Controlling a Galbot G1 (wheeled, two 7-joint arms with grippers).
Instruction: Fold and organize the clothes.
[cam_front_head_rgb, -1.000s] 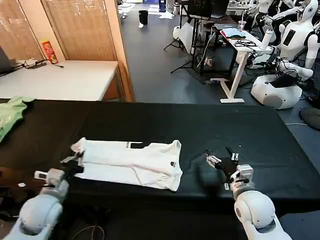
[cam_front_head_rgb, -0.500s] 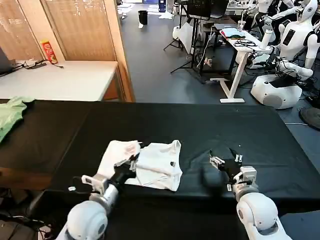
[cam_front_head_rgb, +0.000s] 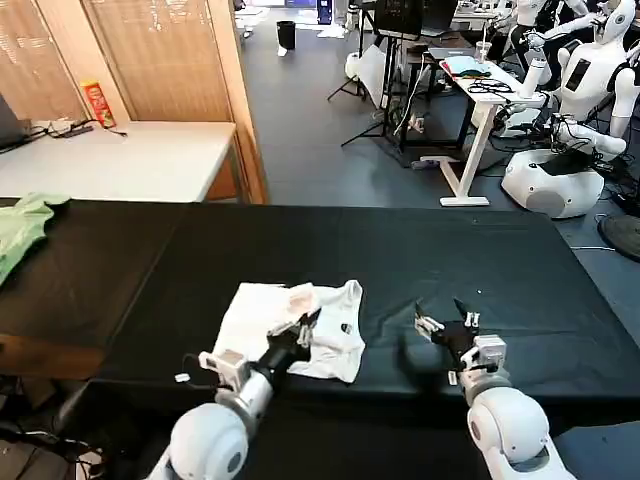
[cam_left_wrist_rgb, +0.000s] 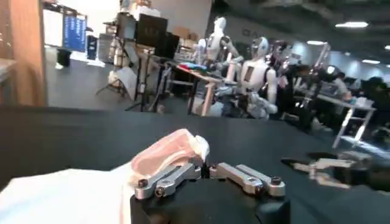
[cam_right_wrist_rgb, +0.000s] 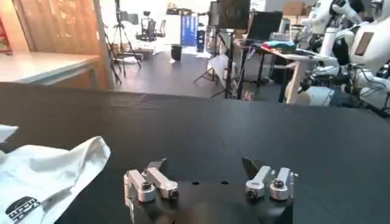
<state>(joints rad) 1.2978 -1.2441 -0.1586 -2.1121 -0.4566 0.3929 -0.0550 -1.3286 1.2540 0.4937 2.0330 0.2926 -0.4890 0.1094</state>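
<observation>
Over the last second our left gripper (cam_front_head_rgb: 297, 331) has carried the left side of the T-shirt (cam_front_head_rgb: 258, 325) rightward across itself, so the shirt now lies about half as wide at the near middle of the black table (cam_front_head_rgb: 420, 250). Its jaws are clamped on that cloth edge, which the left wrist view shows bunched between them. We judge the sideways fold nearly done, with release next, while our right gripper (cam_front_head_rgb: 447, 328) waits spread apart over bare table right of the shirt.

A black table (cam_front_head_rgb: 500, 250) bears a white T-shirt (cam_front_head_rgb: 330, 312) and green cloth (cam_front_head_rgb: 20, 232).

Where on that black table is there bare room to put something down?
Bare black table lies behind the T-shirt and right claw, and between the T-shirt and green garment. It is crowded at the near edge, where the left claw holds the T-shirt.
</observation>
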